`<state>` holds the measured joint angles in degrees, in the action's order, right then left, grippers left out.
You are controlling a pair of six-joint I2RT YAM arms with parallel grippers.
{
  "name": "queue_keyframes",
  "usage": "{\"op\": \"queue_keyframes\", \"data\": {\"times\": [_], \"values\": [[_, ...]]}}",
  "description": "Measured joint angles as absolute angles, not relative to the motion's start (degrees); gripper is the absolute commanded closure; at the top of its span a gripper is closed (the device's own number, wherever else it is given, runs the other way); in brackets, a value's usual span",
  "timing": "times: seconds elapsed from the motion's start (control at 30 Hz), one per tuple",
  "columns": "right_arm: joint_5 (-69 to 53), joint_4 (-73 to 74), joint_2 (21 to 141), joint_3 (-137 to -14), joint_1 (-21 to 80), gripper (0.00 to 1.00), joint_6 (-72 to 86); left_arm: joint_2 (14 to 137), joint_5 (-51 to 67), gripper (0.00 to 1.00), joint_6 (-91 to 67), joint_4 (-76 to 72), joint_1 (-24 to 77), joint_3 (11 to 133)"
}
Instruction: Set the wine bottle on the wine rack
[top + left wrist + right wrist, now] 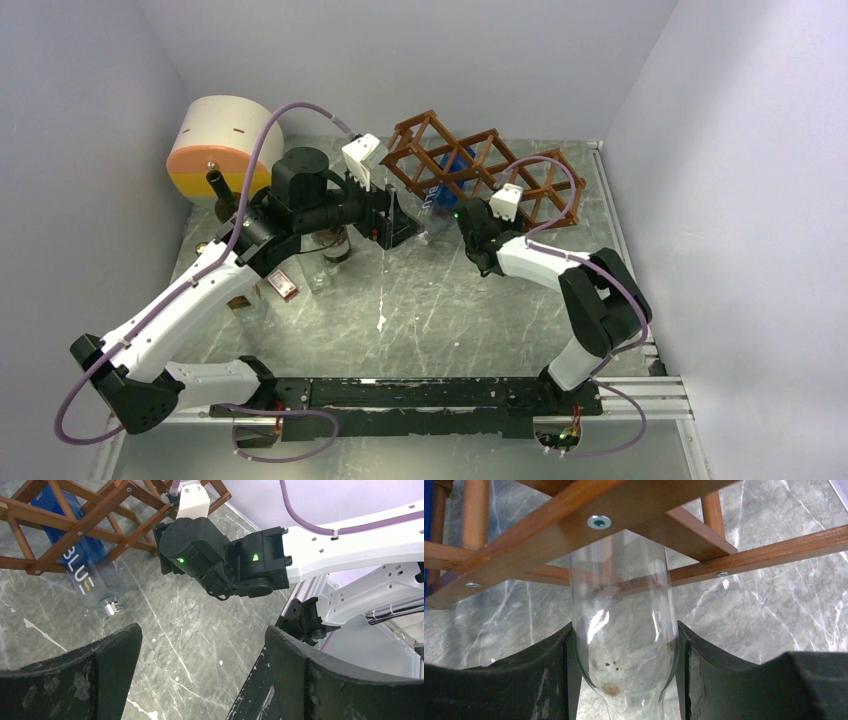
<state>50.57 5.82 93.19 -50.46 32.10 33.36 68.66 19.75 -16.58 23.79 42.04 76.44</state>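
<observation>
While the right arm reaches to the wine rack (470, 165):
Right gripper (624, 645): pinching the clear wine bottle (624, 615) by its shoulder.
Wine bottle: far end under the rack's front slats.
Left gripper (202, 645): spread wide, empty, above the table (175, 645).
Blue bottle (85, 565): lying in another cell, cap end sticking out.

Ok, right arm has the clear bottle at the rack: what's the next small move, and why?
Probably open the right gripper and let go of the bottle. The right gripper is shut on its shoulder, and its far part has passed the slats, so releasing now looks reasonable.
</observation>
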Motion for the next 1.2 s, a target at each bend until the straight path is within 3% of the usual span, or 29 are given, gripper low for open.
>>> {"op": "queue_keyframes", "data": {"times": [0.43,0.63,0.93,1.2], "values": [[49.91,3.66,98.96,-54.15,30.15,0.28,32.99,68.60,19.70,0.04,-16.95,23.88,42.04,76.44],[49.41,2.17,98.72,-54.15,30.00,0.14,31.22,68.55,19.64,0.04,-16.95,23.90,42.04,76.44],[42.96,1.63,89.71,-52.36,29.95,0.13,28.60,67.59,17.74,0.04,-16.93,24.12,42.04,76.44],[36.07,6.90,79.07,-50.43,29.87,0.18,29.45,67.29,13.65,0.04,-16.95,25.39,42.04,76.44]]}}
